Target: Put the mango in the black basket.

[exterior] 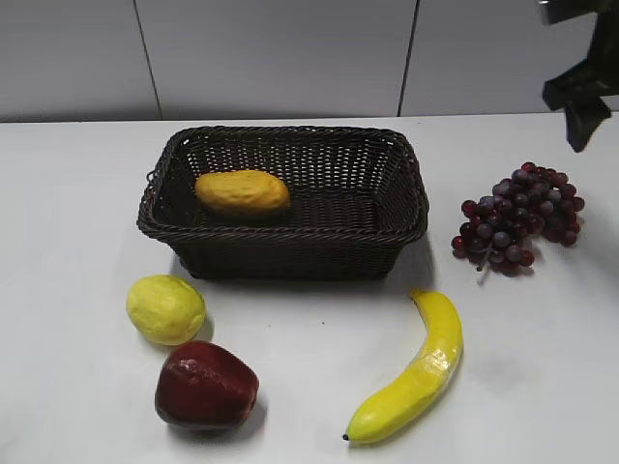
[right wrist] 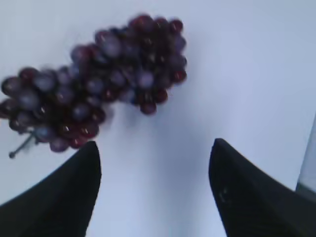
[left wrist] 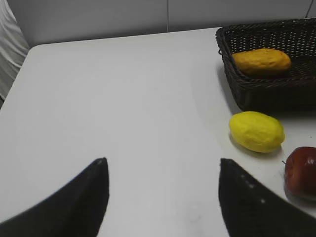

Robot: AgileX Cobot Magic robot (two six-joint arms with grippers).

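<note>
The mango (exterior: 242,191) lies on its side inside the basket (exterior: 300,253), toward the left end of it, resting on the woven floor close to the front wall. The basket sits on the white table (exterior: 77,193), roughly in the middle.

Just in front of the basket's left corner is a lemon (exterior: 165,308), and nearer still, almost touching the lemon, a dark red apple (exterior: 205,386). A banana (exterior: 414,373) lies curved to the right of them, its upper tip near the basket's front right corner. A bunch of grapes (exterior: 518,217) is off to the right of the basket, apart from it.

The right gripper (right wrist: 154,148) hangs above the table just beside the grapes, its fingers (right wrist: 64,192) spread wide with only bare table between them. In the exterior view only a dark part of that arm shows at the upper right edge.

The left gripper (left wrist: 163,165) is over an open stretch of table to the left of the fruit, its fingers (left wrist: 247,197) also wide apart and holding nothing. From its camera the mango (left wrist: 261,61) shows in the basket (left wrist: 256,94), with the lemon (left wrist: 256,131) and the apple (left wrist: 300,172) in front.
</note>
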